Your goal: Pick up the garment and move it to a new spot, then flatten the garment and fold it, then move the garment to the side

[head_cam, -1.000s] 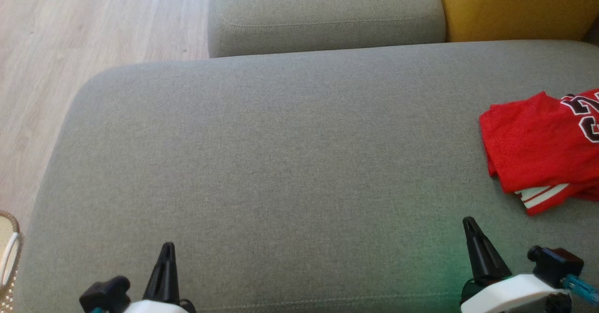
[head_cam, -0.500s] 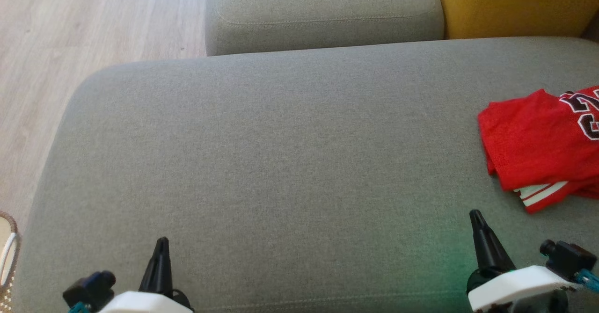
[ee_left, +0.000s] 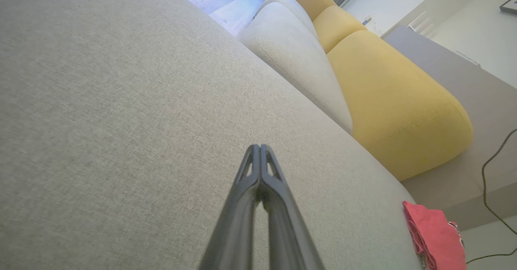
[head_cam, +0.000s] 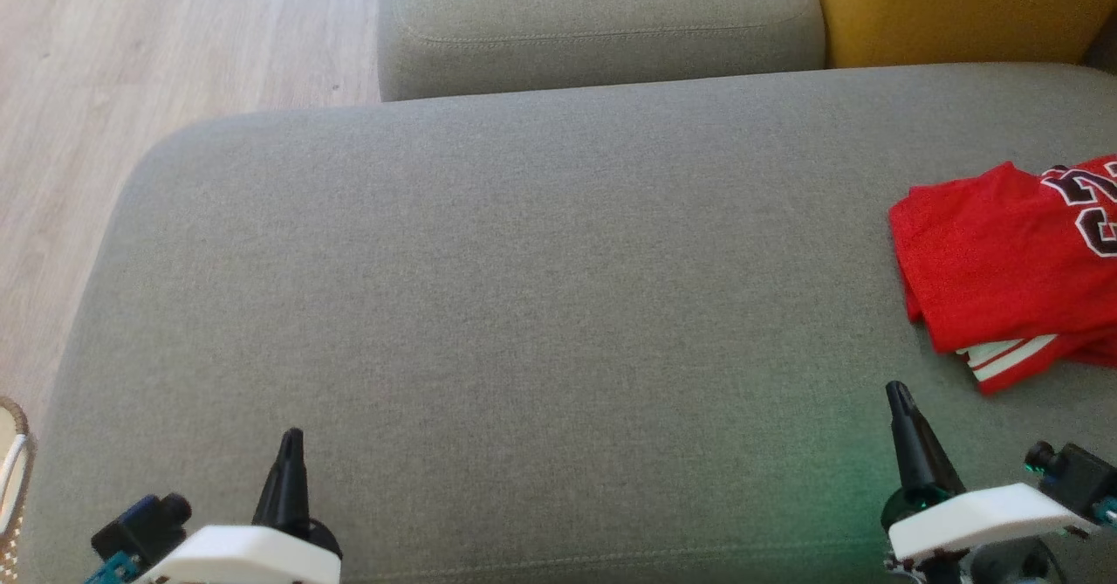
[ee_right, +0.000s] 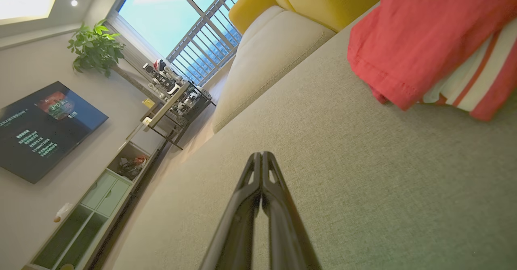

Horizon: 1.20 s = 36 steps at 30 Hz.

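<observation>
Garment (head_cam: 1003,261), folded, at sofa seat's (head_cam: 524,305) right edge; left gripper (head_cam: 290,443), right gripper (head_cam: 899,396): jaws pressed together, empty; move-aside step seemingly complete, retreat next.

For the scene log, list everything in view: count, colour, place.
red folded jersey with white striped trim: one, red, right end of the large cushion
large grey fabric seat cushion: one, grey, below both claws
smaller grey cushion: one, grey, beyond the large one
yellow rounded cushion: one, yellow, far right
pale wooden floor: one, beige, left
woven basket: one, tan, lower left edge
left claw: one, dark, shut, lower left
right claw: one, dark, shut, lower right
</observation>
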Tool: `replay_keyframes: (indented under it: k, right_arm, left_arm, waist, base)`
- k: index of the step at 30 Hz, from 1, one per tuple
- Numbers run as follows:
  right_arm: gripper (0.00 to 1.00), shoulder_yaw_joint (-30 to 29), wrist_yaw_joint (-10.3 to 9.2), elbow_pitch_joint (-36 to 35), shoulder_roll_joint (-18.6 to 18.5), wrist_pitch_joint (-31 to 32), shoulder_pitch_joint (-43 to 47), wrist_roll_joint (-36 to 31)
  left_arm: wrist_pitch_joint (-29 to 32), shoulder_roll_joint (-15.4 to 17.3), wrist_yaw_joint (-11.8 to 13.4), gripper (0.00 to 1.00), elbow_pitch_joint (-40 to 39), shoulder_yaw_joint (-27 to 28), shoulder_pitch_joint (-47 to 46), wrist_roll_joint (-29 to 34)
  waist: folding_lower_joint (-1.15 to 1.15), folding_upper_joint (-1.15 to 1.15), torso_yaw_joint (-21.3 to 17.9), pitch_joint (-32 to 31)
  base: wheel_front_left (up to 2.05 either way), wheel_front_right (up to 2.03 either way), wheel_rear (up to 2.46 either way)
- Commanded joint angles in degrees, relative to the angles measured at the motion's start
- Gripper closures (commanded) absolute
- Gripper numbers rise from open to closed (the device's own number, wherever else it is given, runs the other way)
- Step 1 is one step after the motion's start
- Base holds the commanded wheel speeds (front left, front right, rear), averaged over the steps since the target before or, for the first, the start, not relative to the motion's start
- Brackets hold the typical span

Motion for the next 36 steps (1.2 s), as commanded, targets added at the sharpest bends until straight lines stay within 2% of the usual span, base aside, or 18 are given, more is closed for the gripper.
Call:
replay_keyframes:
  k: [1,36]
  right_arm:
    - [1.0,0.1,-0.01,-1.6,-0.4,0.6,-3.4,2.0]
    - [1.0,-1.3,-0.01,-0.9,-0.5,6.4,-6.7,25.5]
  left_arm:
    - [0.5,1.0,-0.5,1.0,-1.4,1.5,-3.3,-1.9]
    - [6.0,1.1,-4.2,1.0,1.7,5.9,-8.8,-25.6]
  waist:
    - [0.0,0.0,0.0,0.0]
    - [0.0,0.0,-0.8,1.0]
  base:
    - [0.0,0.0,0.0]
    - [0.0,0.0,0.0]
